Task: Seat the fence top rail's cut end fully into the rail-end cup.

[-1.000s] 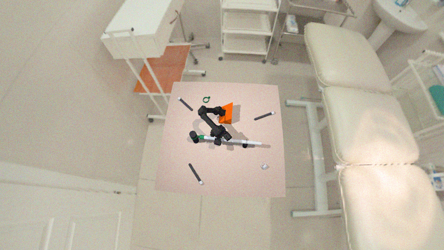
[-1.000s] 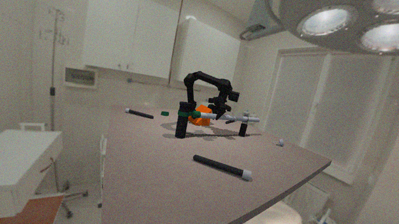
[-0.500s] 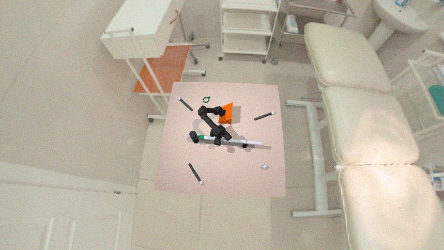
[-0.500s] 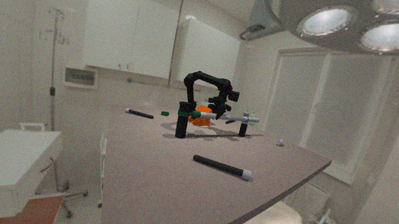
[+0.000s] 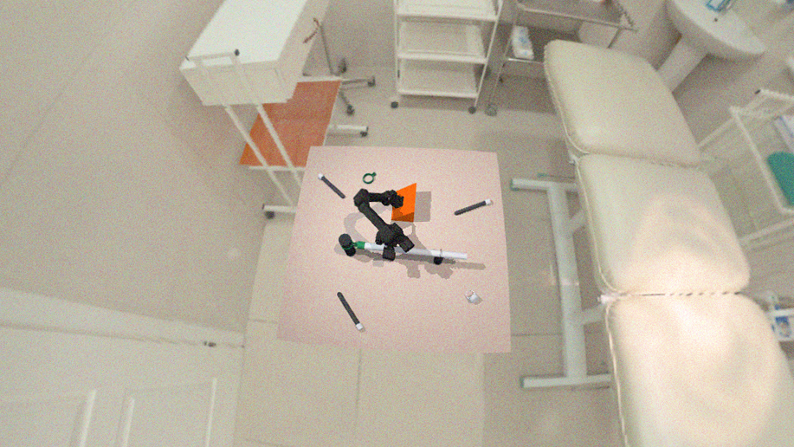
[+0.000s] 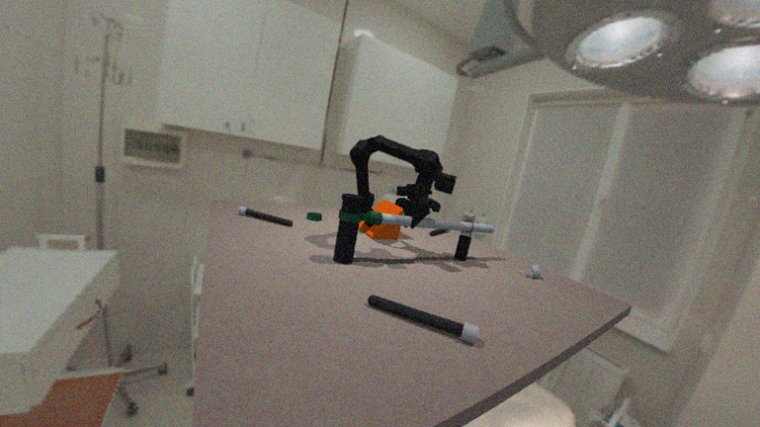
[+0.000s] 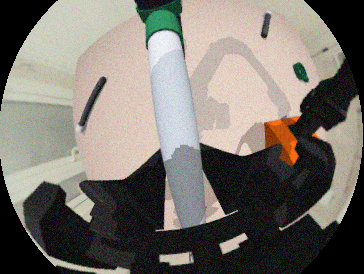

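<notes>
Top looks down from afar, exterior sideways, wrist close; all share the table [image 5: 392,316].

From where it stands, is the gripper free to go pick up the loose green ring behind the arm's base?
Probably not yet. The gripper is shut on the top rail, so it must release first. The green ring lies in the open beside the arm's base, nothing on it, seemingly within reach.

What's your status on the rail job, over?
Gripper shut on rail. Rail's end at green cup on big post; full seating can't be confirmed. Nothing blocking.
</notes>
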Controlling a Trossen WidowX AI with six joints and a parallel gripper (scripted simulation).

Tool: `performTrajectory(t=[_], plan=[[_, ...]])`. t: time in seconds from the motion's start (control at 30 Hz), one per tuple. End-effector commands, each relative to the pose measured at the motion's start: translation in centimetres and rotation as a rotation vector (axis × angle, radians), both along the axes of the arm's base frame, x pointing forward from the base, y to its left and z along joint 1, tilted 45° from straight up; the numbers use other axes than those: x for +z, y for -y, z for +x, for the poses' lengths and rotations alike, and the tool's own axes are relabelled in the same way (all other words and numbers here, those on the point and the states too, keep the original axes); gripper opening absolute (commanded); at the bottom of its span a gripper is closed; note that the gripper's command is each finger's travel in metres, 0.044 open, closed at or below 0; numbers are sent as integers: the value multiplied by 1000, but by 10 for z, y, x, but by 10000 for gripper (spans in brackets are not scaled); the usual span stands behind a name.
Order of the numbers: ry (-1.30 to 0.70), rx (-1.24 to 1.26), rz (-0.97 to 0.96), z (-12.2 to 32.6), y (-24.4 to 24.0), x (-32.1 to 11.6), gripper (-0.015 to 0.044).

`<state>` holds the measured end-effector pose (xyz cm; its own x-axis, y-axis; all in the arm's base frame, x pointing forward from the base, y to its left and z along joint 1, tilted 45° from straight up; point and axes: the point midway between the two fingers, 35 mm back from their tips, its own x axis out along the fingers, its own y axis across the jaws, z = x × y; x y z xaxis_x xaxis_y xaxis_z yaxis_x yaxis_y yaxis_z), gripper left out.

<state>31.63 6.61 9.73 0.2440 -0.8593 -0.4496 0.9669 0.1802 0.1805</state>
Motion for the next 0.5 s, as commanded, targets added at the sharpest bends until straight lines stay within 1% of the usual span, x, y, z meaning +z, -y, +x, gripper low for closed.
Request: performTrajectory(t=[0.0,0.47], plan=[[5,9,-8,1,0,3,0],[-1,0,1,0,0,0,0]])
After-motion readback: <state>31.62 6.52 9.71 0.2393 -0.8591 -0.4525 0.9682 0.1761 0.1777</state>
